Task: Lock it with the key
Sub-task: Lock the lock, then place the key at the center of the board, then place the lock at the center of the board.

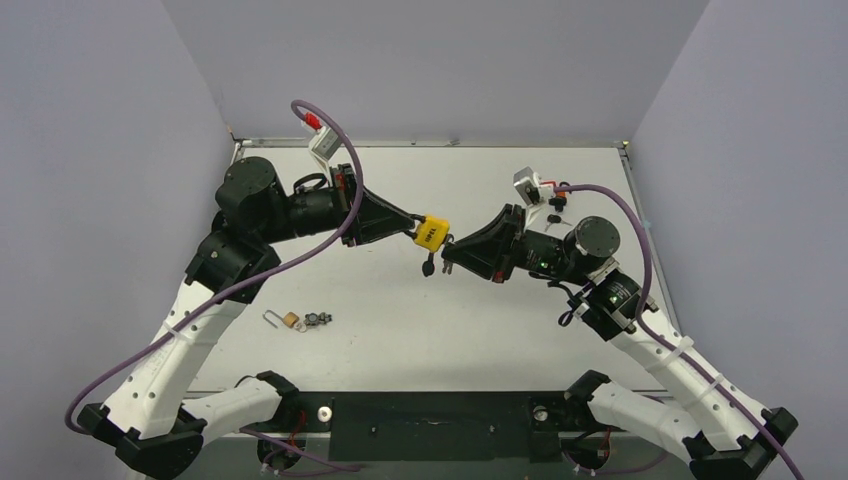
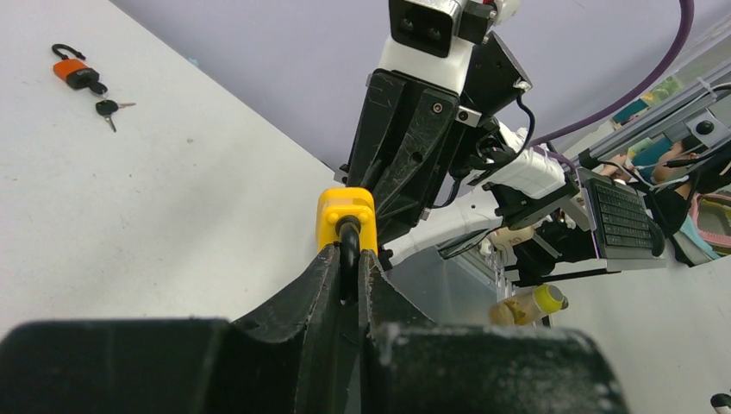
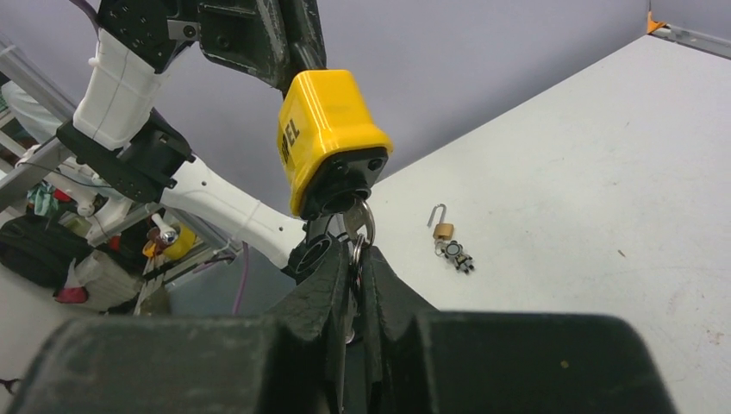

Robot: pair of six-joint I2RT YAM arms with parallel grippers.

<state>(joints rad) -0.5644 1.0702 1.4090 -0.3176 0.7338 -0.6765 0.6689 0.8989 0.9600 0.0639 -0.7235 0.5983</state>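
A yellow padlock (image 1: 432, 232) hangs in the air over the middle of the table, between the two grippers. My left gripper (image 1: 412, 224) is shut on its black shackle (image 2: 348, 250); the yellow body (image 2: 346, 216) sticks out past the fingertips. My right gripper (image 1: 449, 250) is shut on the ring of the key (image 3: 358, 226), which sits in the keyhole on the padlock's underside (image 3: 343, 177). A second key (image 1: 429, 266) dangles below the lock.
A small brass padlock with keys (image 1: 296, 320) lies on the table at the front left. An orange padlock and a loose key (image 1: 553, 203) lie at the back right, also in the left wrist view (image 2: 78, 73).
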